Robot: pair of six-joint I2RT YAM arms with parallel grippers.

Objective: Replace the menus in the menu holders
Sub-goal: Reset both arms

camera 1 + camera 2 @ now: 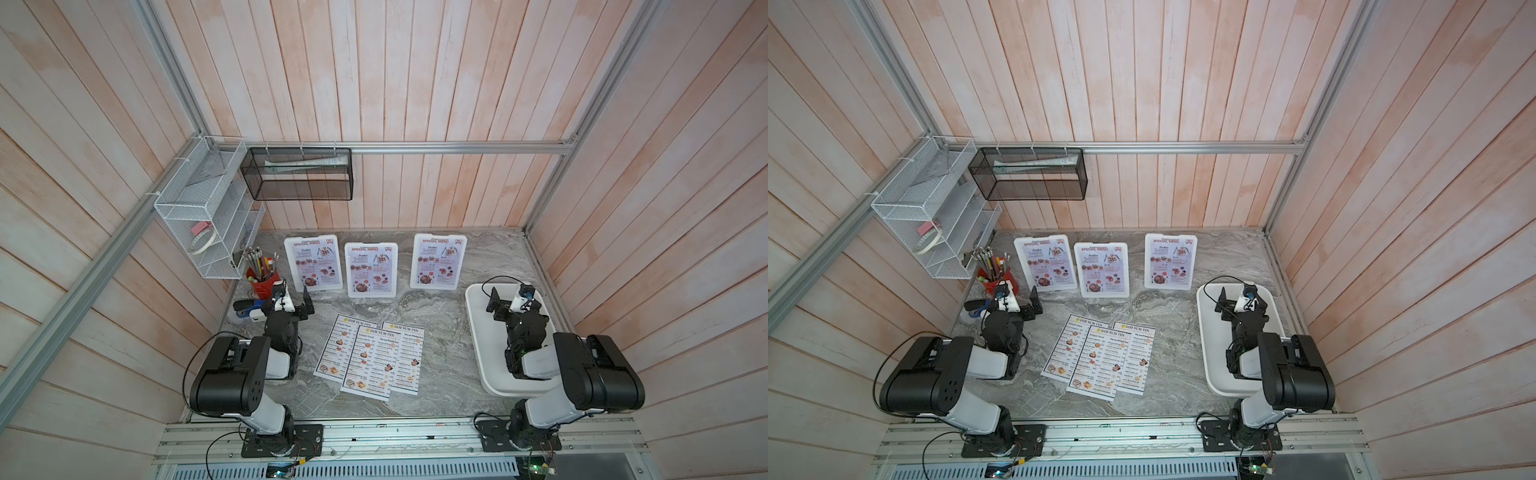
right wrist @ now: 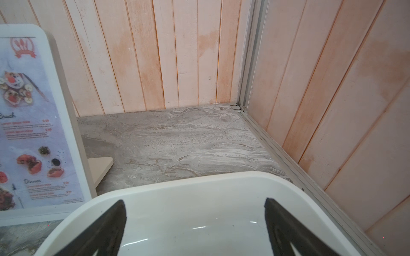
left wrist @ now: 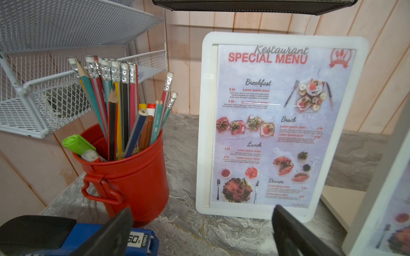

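— Pale pink plank walls [image 1: 415,83] and a grey marble-veined tabletop [image 1: 440,303], then. What do I steer by?

— Take the middle menu holder [image 1: 372,294], a white plastic frame with rounded corners, leaning back near the rear wall. Up on the walls to its left hang a white wire-mesh shelf [image 1: 199,208] and a black mesh basket [image 1: 297,178].

— And lower down on that side?

— A glossy red metal bucket [image 3: 133,177] stuffed with pencils [image 3: 119,93] and markers, left of the middle holder, with what looks like a blue-and-black stapler [image 3: 84,237] nearer the robot.

— The left gripper [image 3: 202,210]?

— Left of the middle holder and a little in front. Its black tapered fingers [image 3: 119,228] are spread wide with nothing between them, facing the left menu holder [image 3: 206,124].

— Where are the menus?

— Each of the three holders shows a lilac SPECIAL MENU sheet [image 3: 277,133] under a glossy front. Three white DIM SUM INN menus [image 1: 374,357] lie flat and overlapping on the marble, straight in front of the middle holder.

— Further right?

— The right menu holder [image 2: 22,31], apart from the middle one, a flat cream foot [image 2: 99,168] jutting behind it. Right again and nearer the robot sits a large shallow white tray [image 2: 199,178], smooth, with rounded corners. The right gripper [image 2: 195,201] hangs over it, fingers [image 2: 108,226] fully apart, holding nothing.
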